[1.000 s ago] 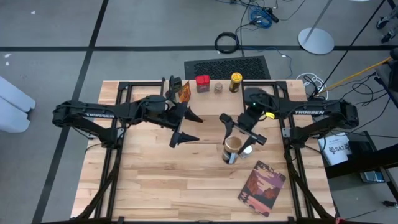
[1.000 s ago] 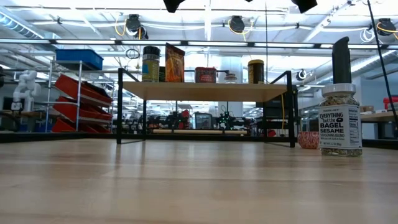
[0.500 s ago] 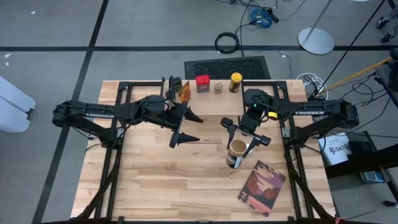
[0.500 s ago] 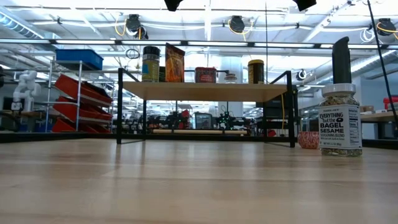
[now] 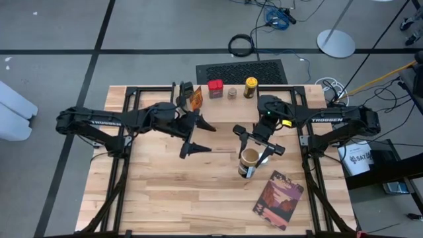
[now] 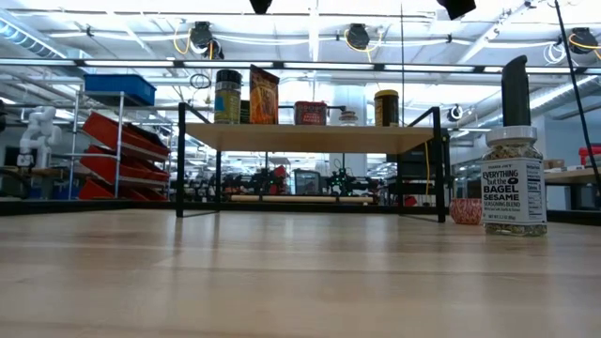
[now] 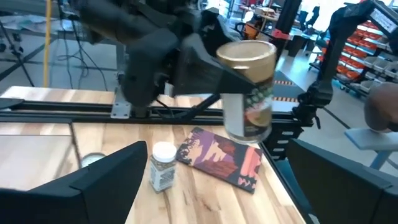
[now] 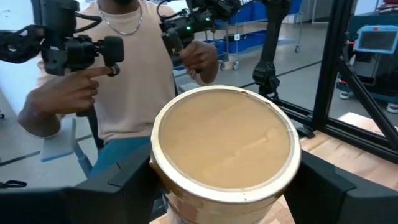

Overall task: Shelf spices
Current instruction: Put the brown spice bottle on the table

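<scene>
My right gripper [image 5: 256,147] is shut on a clear spice jar with a tan top [image 7: 247,93], held above the table's middle right. My left gripper [image 5: 201,137] hovers open and empty at the table's middle, pointing at that jar. A white-topped sesame jar [image 6: 513,183] stands on its base on the table under the right arm. On the shelf [image 6: 310,137] at the far edge stand a dark jar [image 6: 227,97], an orange-labelled box [image 5: 196,98], a red tin [image 5: 215,88], a small jar [image 5: 232,93] and a yellow-topped jar [image 5: 250,86]. My right gripper pinches the tan-topped jar between its two fingers [image 8: 118,180], which lie against opposite sides of the body just below the lid [image 8: 186,205]. The fingers come in about level. The jar stands upright, lifted clear of the table and left of the book.
A reddish picture-covered book [image 5: 277,199] lies flat near the table's near right corner. Black frame rails [image 5: 125,142] run along both sides of the table. Beyond the table a person [image 8: 130,74] holds hand controllers.
</scene>
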